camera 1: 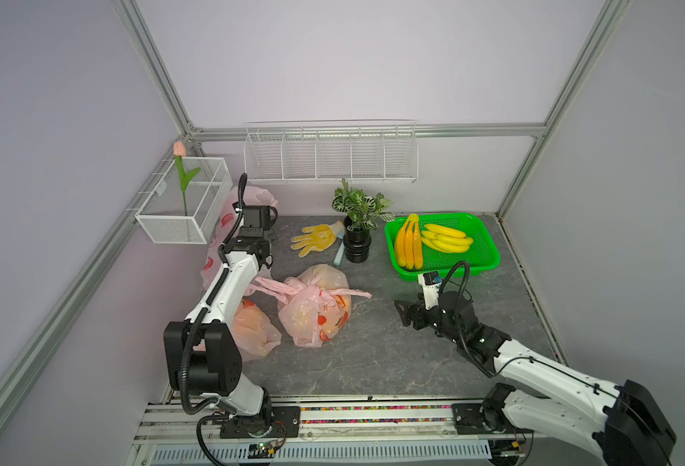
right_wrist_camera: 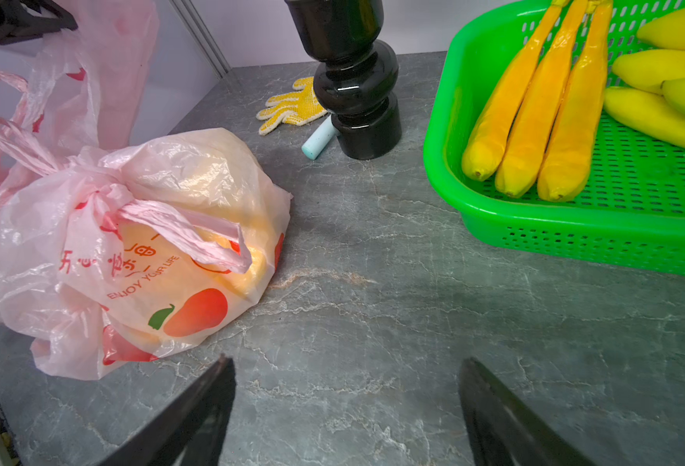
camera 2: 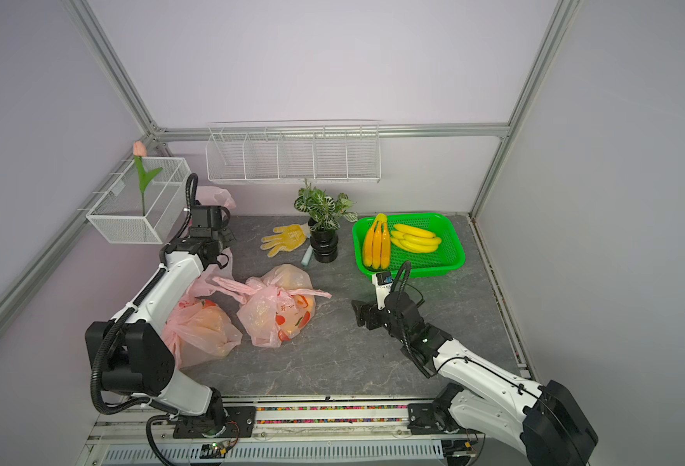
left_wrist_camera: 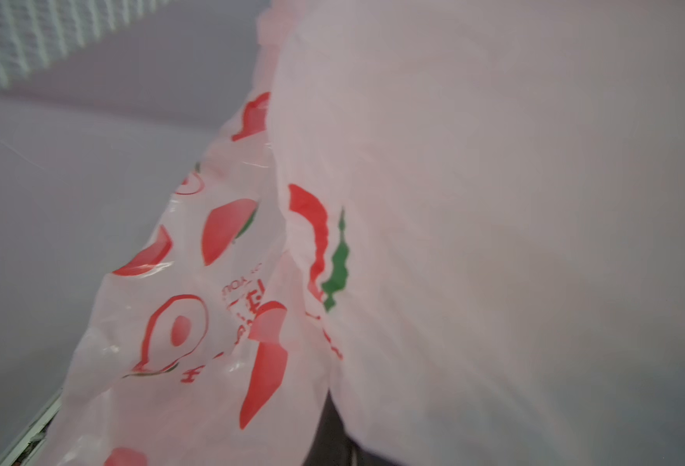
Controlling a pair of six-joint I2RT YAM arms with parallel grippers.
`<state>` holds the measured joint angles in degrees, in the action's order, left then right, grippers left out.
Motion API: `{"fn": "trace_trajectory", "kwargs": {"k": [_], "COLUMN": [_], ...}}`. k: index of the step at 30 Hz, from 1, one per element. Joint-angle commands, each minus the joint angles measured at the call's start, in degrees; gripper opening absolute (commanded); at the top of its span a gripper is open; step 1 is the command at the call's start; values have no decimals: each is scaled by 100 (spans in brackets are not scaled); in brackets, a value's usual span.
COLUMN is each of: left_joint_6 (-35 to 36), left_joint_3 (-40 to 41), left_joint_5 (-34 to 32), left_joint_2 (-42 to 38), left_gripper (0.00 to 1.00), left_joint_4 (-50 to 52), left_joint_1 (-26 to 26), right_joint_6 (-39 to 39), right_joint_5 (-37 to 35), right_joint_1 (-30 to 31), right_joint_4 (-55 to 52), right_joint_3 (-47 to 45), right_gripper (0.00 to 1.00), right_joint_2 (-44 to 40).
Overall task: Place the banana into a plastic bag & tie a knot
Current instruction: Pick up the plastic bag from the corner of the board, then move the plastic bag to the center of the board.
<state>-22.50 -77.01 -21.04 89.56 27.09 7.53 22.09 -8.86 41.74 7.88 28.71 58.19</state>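
Here's the potted plant [camera 1: 357, 242], upright in its black pot at the back of the grey tabletop [camera 1: 373, 363]. A yellow glove [camera 1: 316, 238] lies flat just left of it, and a pale blue stick [camera 1: 339, 256] lies with one end against the pot's foot. Just right of the plant sits a green basket [camera 1: 482, 250]. On the wall behind and above it is a white wire rack [camera 1: 331, 155]. Well off to its left, a mesh box [camera 1: 171, 230] holds an upright pink tulip [camera 1: 183, 181].

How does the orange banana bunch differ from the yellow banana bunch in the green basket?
The orange bunch has long, nearly straight fruits, tinted orange; the yellow bunch is yellow, shorter and curved. The orange bunch lies nearer the black pot than the yellow bunch. Both rest unbagged in the green basket.
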Motion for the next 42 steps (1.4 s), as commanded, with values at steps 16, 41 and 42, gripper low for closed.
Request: {"fn": "trace_trajectory", "kwargs": {"k": [16,41,42], "left_joint_6": [328,-236,-166], "left_joint_3": [103,1057,1034], "left_joint_5": [1633,1458,1615], "left_joint_2": [-2839,-3907,-3833], "left_gripper": [0,0,0], "left_joint_4": [-1,-340,-355], "left_joint_1": [1544,1541,1542], "right_joint_6": [-179,109,77], "right_joint_5": [682,719,670], "right_joint_1": [1134,1613,1593], "right_joint_4": [809,775,819], "right_joint_3": [968,5291,5050], "right_gripper": [89,89,89], "right_joint_2": [2480,6392,6153]}}
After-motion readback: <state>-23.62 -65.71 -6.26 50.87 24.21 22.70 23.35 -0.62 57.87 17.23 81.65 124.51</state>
